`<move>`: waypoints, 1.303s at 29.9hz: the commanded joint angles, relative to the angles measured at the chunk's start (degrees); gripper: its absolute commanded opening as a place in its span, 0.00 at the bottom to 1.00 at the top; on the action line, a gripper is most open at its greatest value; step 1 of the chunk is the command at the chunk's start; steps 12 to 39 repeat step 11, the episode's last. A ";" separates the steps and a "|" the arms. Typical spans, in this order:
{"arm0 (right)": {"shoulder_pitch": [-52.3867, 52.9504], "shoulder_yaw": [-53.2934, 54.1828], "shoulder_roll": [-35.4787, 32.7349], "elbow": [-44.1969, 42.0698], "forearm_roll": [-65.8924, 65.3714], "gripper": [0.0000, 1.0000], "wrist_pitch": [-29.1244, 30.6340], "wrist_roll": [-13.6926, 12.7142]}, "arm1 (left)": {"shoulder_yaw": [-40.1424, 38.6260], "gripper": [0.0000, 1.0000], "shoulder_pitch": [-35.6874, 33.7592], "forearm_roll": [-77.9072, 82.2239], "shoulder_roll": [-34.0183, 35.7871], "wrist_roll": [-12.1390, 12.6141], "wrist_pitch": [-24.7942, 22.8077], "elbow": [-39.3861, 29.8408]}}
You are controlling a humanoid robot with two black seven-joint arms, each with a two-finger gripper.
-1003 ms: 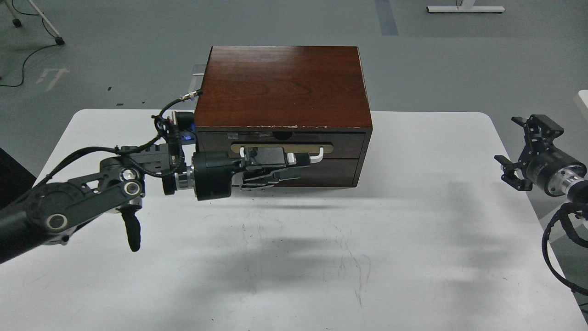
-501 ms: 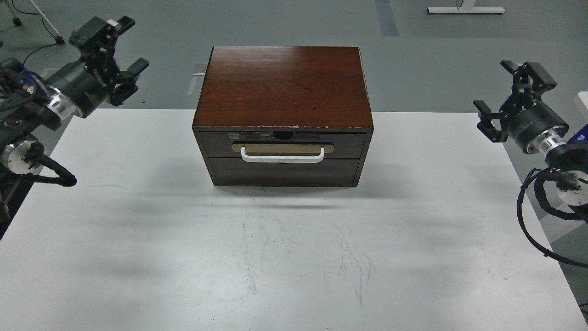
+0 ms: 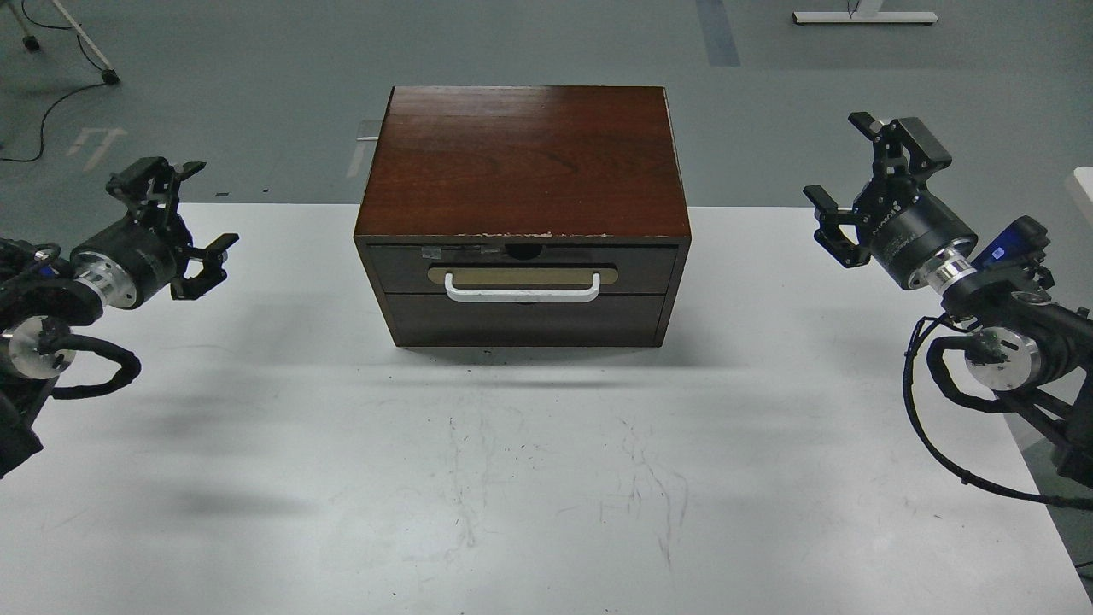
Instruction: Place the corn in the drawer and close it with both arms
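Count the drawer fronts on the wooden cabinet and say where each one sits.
2. The drawer is the upper front, carrying the white bar handle. The plain panel sits directly below it, with no handle. Other sides of the cabinet are hidden.

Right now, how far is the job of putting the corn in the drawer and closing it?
The drawer looks shut, flush with the cabinet front. No corn is visible, so whether it is inside cannot be told. The left hand and right hand are open, holding nothing, apart from the cabinet. Nothing visibly remains.
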 commanded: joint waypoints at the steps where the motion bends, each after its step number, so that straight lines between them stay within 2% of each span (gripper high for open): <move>1: 0.18 0.82 0.07 0.20 0.07 1.00 -0.15 -0.01 | -0.15 0.98 0.11 -0.06 0.16 -0.33 0.00 -1.33; 8: -0.70 1.70 -0.63 2.74 0.33 1.00 -1.38 -0.28 | -0.24 0.98 0.37 -0.06 0.51 -0.51 0.00 -5.81; 39: -1.23 1.43 -0.72 3.54 0.24 1.00 -1.29 -0.28 | -0.15 0.98 0.46 -0.06 0.51 -0.51 0.00 -5.82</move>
